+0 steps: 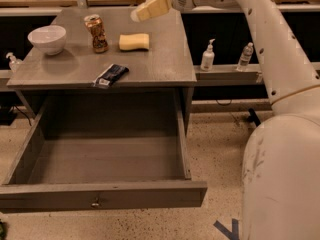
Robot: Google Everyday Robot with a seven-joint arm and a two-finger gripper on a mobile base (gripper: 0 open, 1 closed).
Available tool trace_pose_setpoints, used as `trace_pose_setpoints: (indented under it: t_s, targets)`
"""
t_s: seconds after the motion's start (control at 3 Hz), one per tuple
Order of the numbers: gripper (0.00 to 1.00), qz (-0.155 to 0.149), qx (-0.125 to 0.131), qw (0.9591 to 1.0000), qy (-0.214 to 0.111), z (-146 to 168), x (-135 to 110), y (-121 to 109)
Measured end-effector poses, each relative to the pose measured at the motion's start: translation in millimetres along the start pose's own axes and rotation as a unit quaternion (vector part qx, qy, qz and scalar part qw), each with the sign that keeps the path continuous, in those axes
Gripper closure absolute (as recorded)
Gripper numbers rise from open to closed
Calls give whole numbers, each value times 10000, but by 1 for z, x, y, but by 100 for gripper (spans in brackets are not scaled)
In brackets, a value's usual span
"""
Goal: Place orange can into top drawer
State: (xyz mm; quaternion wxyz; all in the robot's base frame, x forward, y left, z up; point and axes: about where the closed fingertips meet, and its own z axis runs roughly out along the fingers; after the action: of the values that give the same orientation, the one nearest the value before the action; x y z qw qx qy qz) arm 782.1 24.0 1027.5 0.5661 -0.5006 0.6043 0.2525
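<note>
The orange can [96,33] stands upright on the grey table top [160,64], at the back left of centre, between a white bowl and a yellow sponge. The top drawer [100,194] is pulled wide open below the table, empty inside, with a small metal pull [95,202] at front centre. My gripper [145,10] hangs over the back of the table, above the sponge and to the right of the can. It points left toward the can, apart from it, and holds nothing that I can see.
A white bowl [47,38] sits at the table's left. A yellow sponge [134,41] lies right of the can. A dark packet [111,75] lies near the front edge. Bottles [207,56] stand on a shelf at the right. My arm and body [280,174] fill the right side.
</note>
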Motion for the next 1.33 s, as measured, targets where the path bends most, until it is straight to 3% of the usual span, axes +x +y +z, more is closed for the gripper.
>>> trace_pose_setpoints:
  t_s: [0.33, 0.67, 1.0, 1.33]
  targets:
    - [0, 144, 8, 9999, -54, 46, -2, 18]
    - [0, 230, 21, 9992, 328, 89, 15, 37]
    - [0, 87, 68, 9986, 512, 127, 26, 44]
    - [0, 25, 330, 9981, 522, 145, 34, 28]
